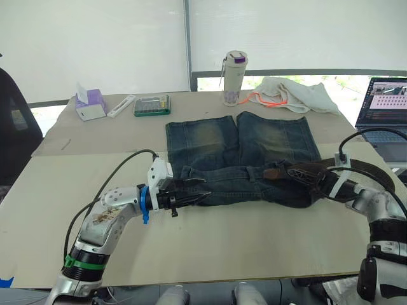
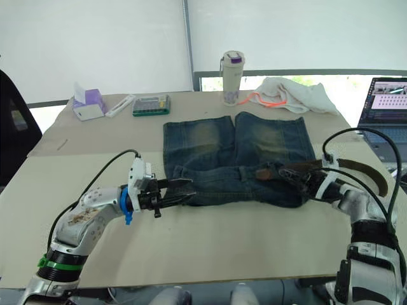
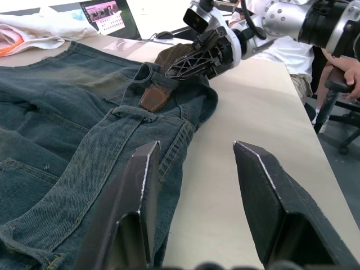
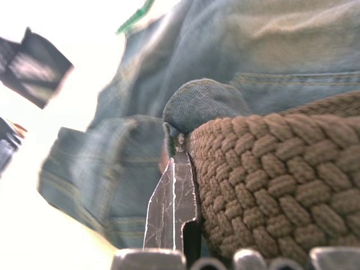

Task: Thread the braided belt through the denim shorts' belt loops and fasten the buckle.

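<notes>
Fingers of the left gripper (image 1: 191,196) are seen spread apart at the waistband's left end, grasping nothing, apparently still moving into place for a grasp. Fingers of the right gripper (image 1: 304,175) are clamped on the braided belt (image 1: 356,168) at the waistband's right end. In the left eye view the denim shorts (image 1: 241,159) are laid flat mid-desk, waistband toward the robot, legs pointing away; the belt's free length is arced back over the right wrist, off the shorts. A short brown tip (image 1: 273,172) is seen on the waistband just past the right fingers, so threading is judged barely begun. The desk (image 1: 210,241) also carries a bottle (image 1: 234,77), a white cloth (image 1: 296,94), a tissue box (image 1: 89,104) and a laptop (image 1: 386,105) at the right edge.

Right eye view: same layout is shown; nothing extra is added.

Left wrist view: 2 open fingers (image 3: 135,202) are seen hovering over the waistband edge and bare desk; across the shorts the right gripper is held low at a belt loop (image 3: 147,72), with the brown belt end lying just under it, presumably being fed through.

Right wrist view: 1 finger (image 4: 171,202) is pressed against the braided weave beside a bunched fold of denim. The buckle cannot be made out.
</notes>
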Motion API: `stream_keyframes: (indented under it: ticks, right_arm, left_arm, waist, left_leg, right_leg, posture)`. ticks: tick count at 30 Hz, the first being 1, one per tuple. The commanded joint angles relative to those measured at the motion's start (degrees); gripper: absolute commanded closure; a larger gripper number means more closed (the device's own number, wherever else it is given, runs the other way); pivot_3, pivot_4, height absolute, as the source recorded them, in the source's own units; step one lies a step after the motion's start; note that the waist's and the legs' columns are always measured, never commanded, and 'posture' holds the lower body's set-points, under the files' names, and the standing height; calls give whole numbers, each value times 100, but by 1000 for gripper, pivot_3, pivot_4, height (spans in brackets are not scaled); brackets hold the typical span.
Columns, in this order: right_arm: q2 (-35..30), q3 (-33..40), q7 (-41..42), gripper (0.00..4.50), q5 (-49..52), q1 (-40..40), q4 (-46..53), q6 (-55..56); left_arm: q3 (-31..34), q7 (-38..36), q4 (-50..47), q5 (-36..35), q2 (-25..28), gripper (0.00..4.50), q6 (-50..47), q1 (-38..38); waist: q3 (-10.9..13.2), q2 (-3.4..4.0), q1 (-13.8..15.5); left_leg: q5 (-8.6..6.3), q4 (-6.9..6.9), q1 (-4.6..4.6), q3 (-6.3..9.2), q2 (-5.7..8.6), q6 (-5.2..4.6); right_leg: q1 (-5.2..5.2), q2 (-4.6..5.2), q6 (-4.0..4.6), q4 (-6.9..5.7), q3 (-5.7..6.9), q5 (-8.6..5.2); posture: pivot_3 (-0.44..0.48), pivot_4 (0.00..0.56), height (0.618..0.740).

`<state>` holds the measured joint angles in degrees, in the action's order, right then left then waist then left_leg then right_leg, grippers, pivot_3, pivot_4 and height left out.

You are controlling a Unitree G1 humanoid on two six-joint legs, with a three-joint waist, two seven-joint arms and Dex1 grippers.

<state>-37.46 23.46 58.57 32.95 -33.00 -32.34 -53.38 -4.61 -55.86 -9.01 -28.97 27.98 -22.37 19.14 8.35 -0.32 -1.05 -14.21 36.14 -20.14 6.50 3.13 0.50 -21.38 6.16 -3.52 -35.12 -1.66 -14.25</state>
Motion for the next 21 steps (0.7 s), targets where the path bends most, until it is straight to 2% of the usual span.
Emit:
stream_keyframes:
  ticks: [1, 4, 7, 11, 14, 17, 21]
  right_arm:
    - [212, 631, -415, 4500, 779, 60, 501, -771]
    - [374, 808, -619, 4500, 1084, 276, 854, -1110]
    - [525, 905, -796, 4500, 1338, 454, 1150, -1340]
    - [720, 981, -1061, 4500, 1510, 565, 1370, -1330]
    - [786, 1061, -1145, 4500, 1727, 570, 1482, -1375]
    - [789, 1021, -1125, 4500, 1889, 675, 1665, -1369]
    - [829, 1048, -1044, 4500, 2150, 813, 1881, -1358]
  left_arm:
    - [262, 579, 577, 205, -92, 2298, -202, 401]
    - [400, 1272, 1427, 472, -363, 2298, -255, 977]
    - [495, 1408, 1909, 400, -774, 2298, -168, 1445]
    - [693, 983, 2248, -703, -1771, 2298, -1045, 2094]
    - [727, 724, 2560, -1149, -2208, 2298, -1704, 2327]
    - [790, 841, 3083, -1291, -2609, 2298, -2068, 2522]
    - [772, 1047, 3712, -1108, -2917, 2298, -2176, 2680]
  waist:
    - [0, 0, 13]
    - [0, -1, 21]
    - [0, -2, 27]
    - [-1, -6, 47]
    - [-2, -5, -5]
    - [-3, -2, -62]
    - [-3, -4, -85]
  left_leg:
    - [0, 0, 0, 0, 0, 0]
    - [0, 3, 0, 1, 2, -1]
    - [-1, 10, -5, 1, 4, -3]
    - [-2, 24, -14, 2, 6, -4]
    - [-5, 28, -13, 0, 7, -9]
    - [-11, 27, -8, -2, 2, -19]
    - [-11, 30, -9, -2, 2, -20]
  right_leg:
    - [0, 0, 0, 0, 0, 0]
    - [1, -2, -2, -3, 1, 0]
    - [-1, -1, -7, -1, 1, 3]
    - [-1, 0, -17, 1, 2, 9]
    - [0, 1, -19, 0, 0, 9]
    - [0, -6, -19, -6, -1, 9]
    - [0, -8, -20, -6, -2, 8]
  posture:
    - [0, 150, 740]
    - [0, 150, 740]
    - [0, 150, 740]
    - [0, 150, 740]
    - [0, 150, 740]
    - [0, 150, 740]
    - [0, 150, 740]
